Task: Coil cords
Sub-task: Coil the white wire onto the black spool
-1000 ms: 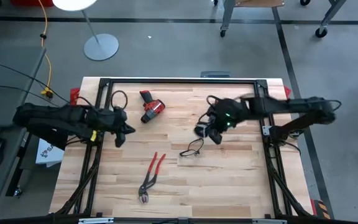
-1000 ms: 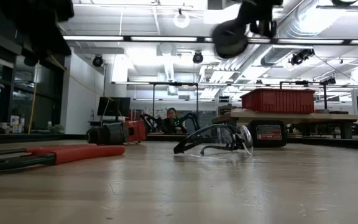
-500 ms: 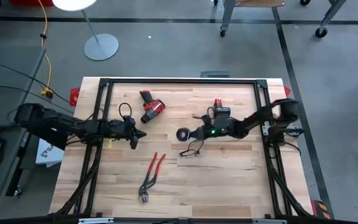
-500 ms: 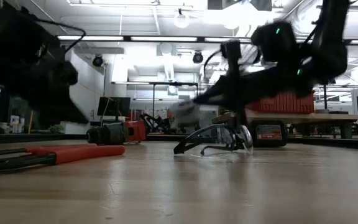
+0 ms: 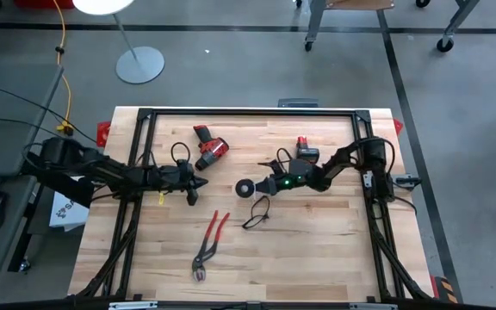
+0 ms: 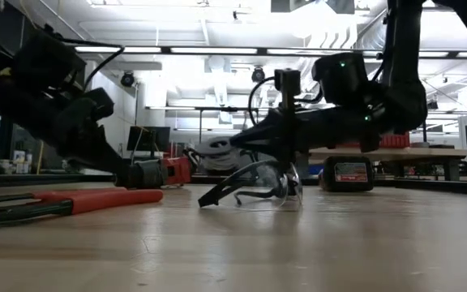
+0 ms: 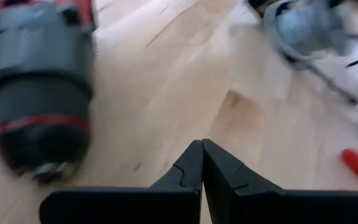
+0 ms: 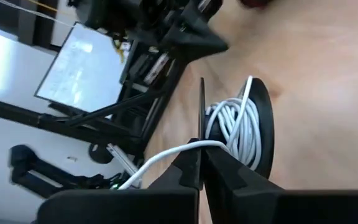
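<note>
While the right claw (image 8: 201,167) is gripping the spool (image 5: 245,188) rim at mid-frame, white cord (image 8: 232,124) wound inside, the left claw (image 5: 198,184) is sitting clenched, empty, just left of it.

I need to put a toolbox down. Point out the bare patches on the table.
Bare wood spans the near strip of the light wooden table, right of the red-handled pliers and below the clear safety glasses. The far edge between the red drill and small red-and-black battery is also open. Mid-table is crowded: both hands meet around the black round spool.
</note>
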Robot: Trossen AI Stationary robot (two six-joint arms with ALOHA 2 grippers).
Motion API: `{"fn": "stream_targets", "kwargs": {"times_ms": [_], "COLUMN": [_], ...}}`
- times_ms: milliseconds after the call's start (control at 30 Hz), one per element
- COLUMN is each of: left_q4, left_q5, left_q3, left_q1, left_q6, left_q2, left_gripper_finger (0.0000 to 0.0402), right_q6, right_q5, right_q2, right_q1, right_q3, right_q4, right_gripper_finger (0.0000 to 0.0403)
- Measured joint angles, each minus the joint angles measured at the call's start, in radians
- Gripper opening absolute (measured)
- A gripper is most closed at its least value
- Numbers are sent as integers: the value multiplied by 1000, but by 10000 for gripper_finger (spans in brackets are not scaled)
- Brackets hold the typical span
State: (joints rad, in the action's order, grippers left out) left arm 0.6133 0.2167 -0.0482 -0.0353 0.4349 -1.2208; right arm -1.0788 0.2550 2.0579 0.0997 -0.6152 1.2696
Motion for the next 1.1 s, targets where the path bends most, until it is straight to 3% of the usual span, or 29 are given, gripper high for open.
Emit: {"fn": "stream_targets", "kwargs": {"times_ms": [167, 300, 533, 767, 1100], "left_q4": [89, 87, 88, 85, 68], "left_q5": [-32, -66, -92, -91, -129], "left_q3": [-12, -51, -161, -196, -198], "left_q1": [0, 0, -5, -46, -57], "left_q6": [-12, -58, -179, -126, -114], "left_q2": [-88, -133, -172, -190, -180], "left_gripper_finger": [0, 6, 43, 84, 92], "right_q6": [66, 118, 213, 277, 407], "right_q5": [7, 16, -12, -54, -56], "right_q2": [-65, -129, -228, -331, -492], "right_q1": [33, 45, 45, 50, 71], "right_q3": [55, 60, 62, 61, 59], "right_q4": [-61, -218, -447, -631, -887], "right_gripper_finger": [0, 11, 87, 156, 182]}}
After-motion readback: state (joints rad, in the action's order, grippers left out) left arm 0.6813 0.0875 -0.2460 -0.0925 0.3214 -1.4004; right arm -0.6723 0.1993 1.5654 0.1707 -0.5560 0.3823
